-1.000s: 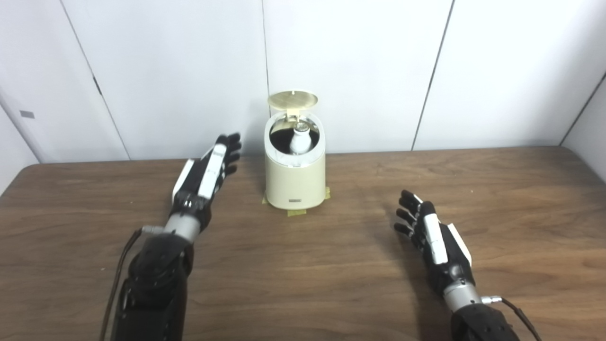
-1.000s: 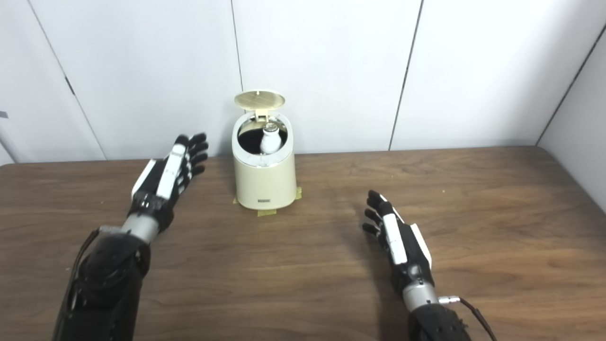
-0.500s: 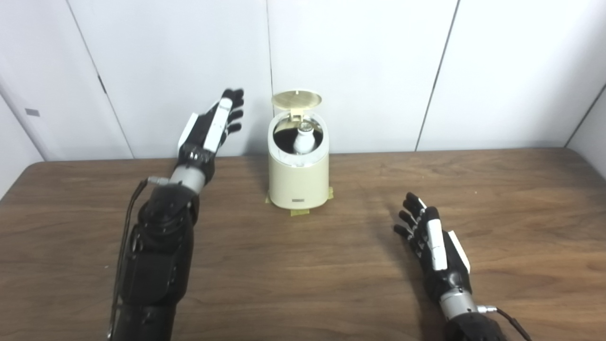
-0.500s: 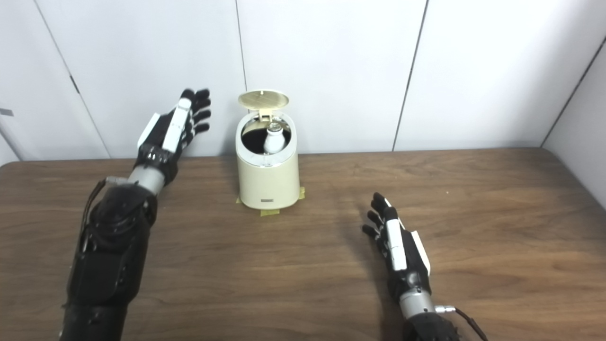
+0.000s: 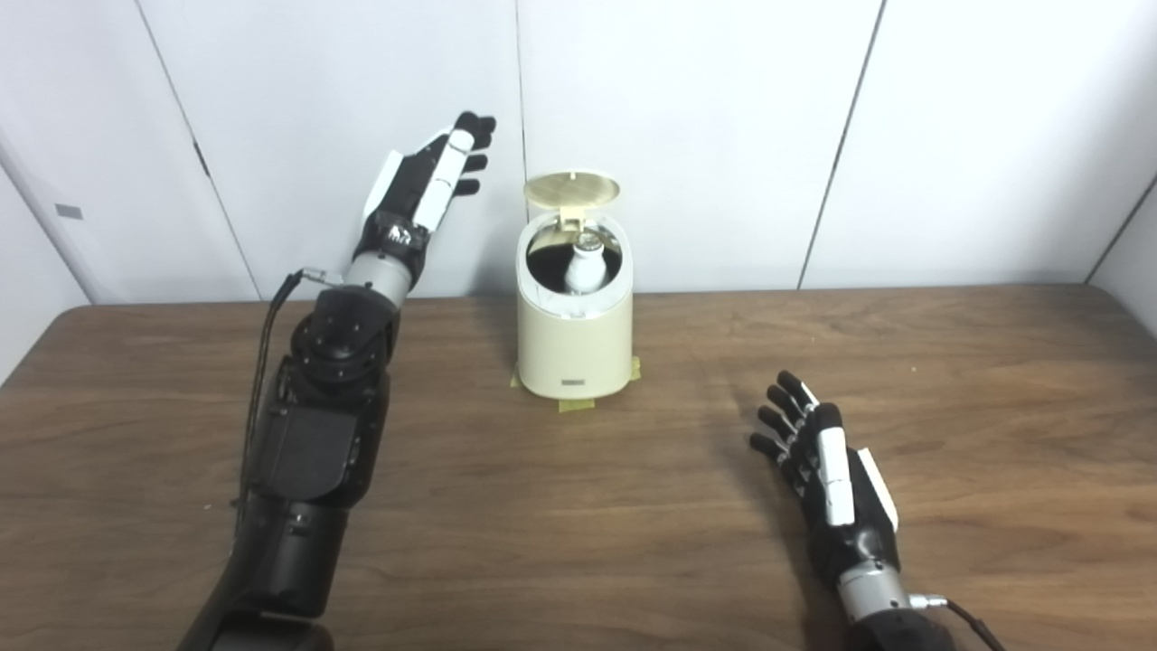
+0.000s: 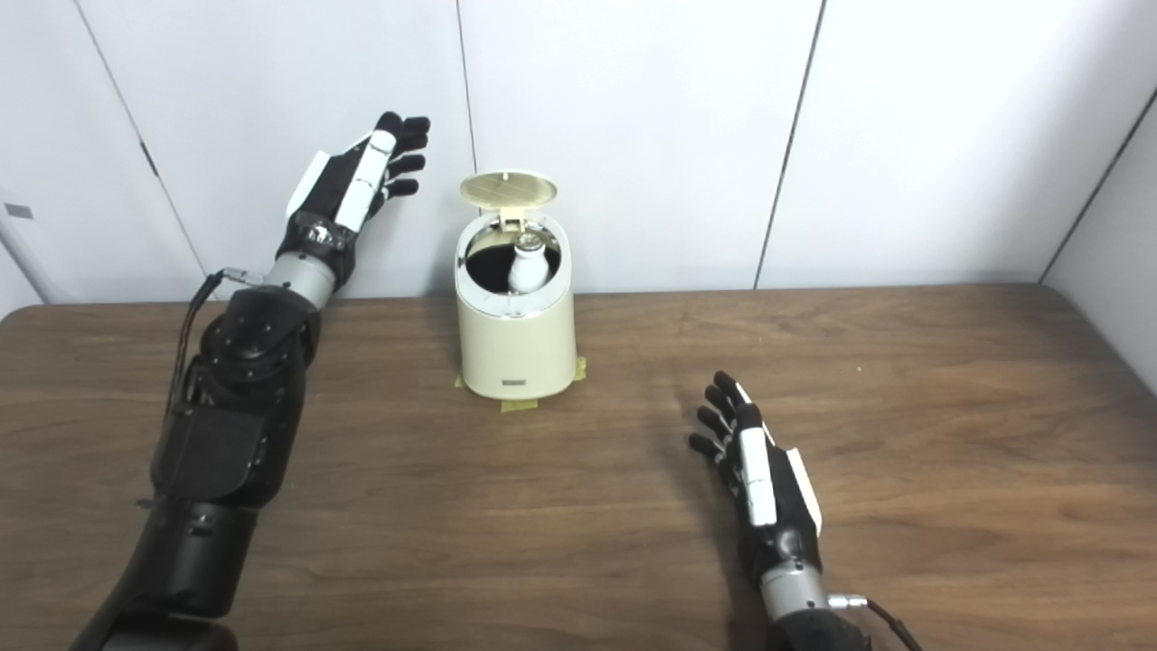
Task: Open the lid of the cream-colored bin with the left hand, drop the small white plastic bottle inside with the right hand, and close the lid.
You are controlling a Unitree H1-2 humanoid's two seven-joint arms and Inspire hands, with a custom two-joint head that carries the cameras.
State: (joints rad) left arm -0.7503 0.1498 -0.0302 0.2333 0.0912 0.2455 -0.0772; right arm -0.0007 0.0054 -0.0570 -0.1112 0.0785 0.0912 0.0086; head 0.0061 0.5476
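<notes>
- The cream-colored bin (image 5: 575, 339) stands upright on the wooden table (image 5: 578, 506), toward its back edge, near the white panelled wall (image 5: 687, 127).
- Strips of yellowish tape (image 5: 571, 404) show under the bin's base, stuck to the table.
- The bin's round lid (image 5: 573, 188) is swung up on its rear hinge and stands open above the mouth, its inner face turned toward the cameras.
- The small white plastic bottle (image 5: 583, 267) sits inside the bin, upright or nearly so, its cap end up and just below the rim; the inside around it is dark.
- The left robot hand (image 5: 425, 194) is raised in the air to the left of the bin, at about the height of the lid and a little above it. Its fingers are stretched out and slightly spread, pointing up and toward the wall; it holds nothing and touches neither bin nor lid.
- The left forearm (image 5: 325, 425) slopes up from the bottom left corner, a black cable running along it.
- The right robot hand (image 5: 827, 470) is low over the table, well to the right of the bin and nearer the cameras, fingers extended and apart, empty. It hangs above the wood and does not rest on it.
</notes>
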